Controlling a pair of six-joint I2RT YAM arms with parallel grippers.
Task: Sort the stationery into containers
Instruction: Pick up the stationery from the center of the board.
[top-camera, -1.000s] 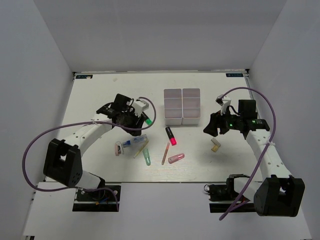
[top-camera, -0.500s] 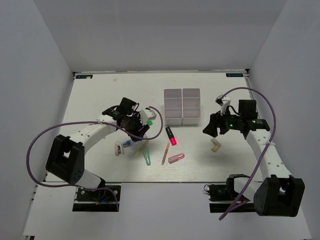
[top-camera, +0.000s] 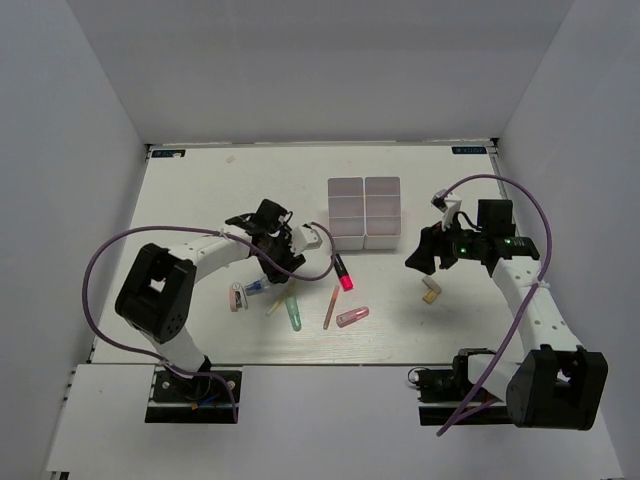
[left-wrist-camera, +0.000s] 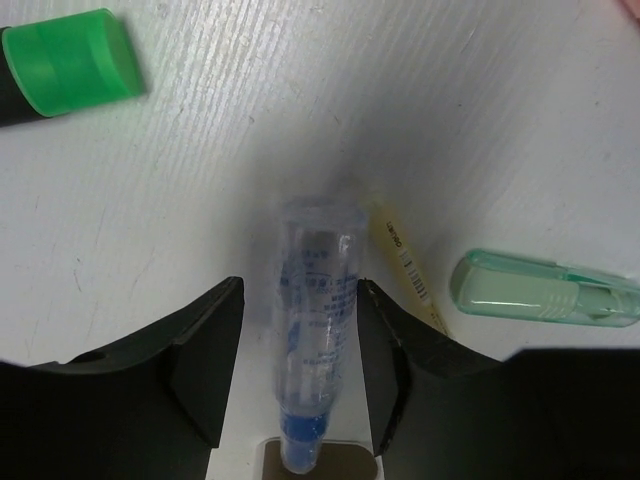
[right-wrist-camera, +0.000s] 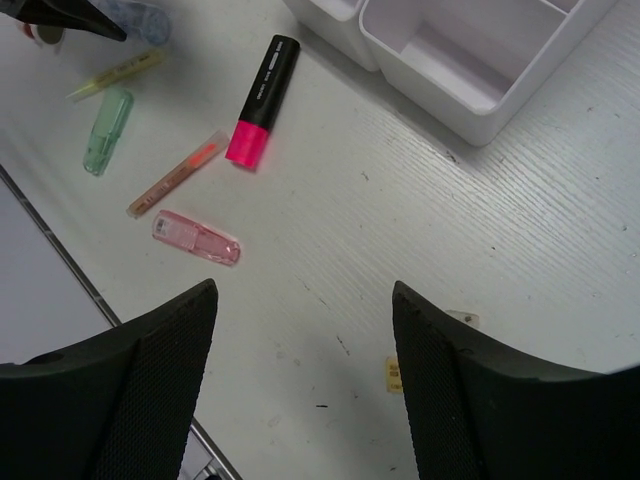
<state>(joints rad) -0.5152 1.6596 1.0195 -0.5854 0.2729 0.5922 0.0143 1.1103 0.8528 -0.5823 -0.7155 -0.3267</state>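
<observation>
We start with the clear tube (left-wrist-camera: 315, 330), blue at its near end. It lies flat on the white table (left-wrist-camera: 200, 200), between the fingers of the left gripper (left-wrist-camera: 300, 370). The jaws stand open astride it. There is a visible gap on one side, and the other finger is so close that we cannot tell whether it touches. From the tube, a green-capped marker (left-wrist-camera: 70, 60) sits at 10 o'clock. A yellow stick (left-wrist-camera: 405, 265) lies just beside it at 3 o'clock, and a green tube (left-wrist-camera: 545, 290) lies farther out the same way.

From above, the organiser (top-camera: 347, 243) stands near the table's middle. Its compartments look empty as far as we can see into them. The pink-capped marker (top-camera: 342, 272) lies at its 6 o'clock, close by. From that marker the orange stick (top-camera: 331, 307) is at 7 o'clock and the pink tube (top-camera: 352, 316) at 6 o'clock. The green tube (top-camera: 293, 312) lies at 9 o'clock of the orange stick, with the yellow stick (top-camera: 276, 303) beside it. The left gripper (top-camera: 278, 268) is low over this cluster.

The beige block (top-camera: 432, 290) lies apart, at 4 o'clock of the organiser. The right gripper (top-camera: 418, 258) hangs at the block's 11 o'clock. In its wrist view the right gripper (right-wrist-camera: 302, 300) is spread wide with nothing between its jaws. Beyond them we see the organiser (right-wrist-camera: 470, 120) at 1 o'clock, and the pink-capped marker (right-wrist-camera: 258, 100), orange stick (right-wrist-camera: 178, 173) and pink tube (right-wrist-camera: 196, 238) toward 10 o'clock.
</observation>
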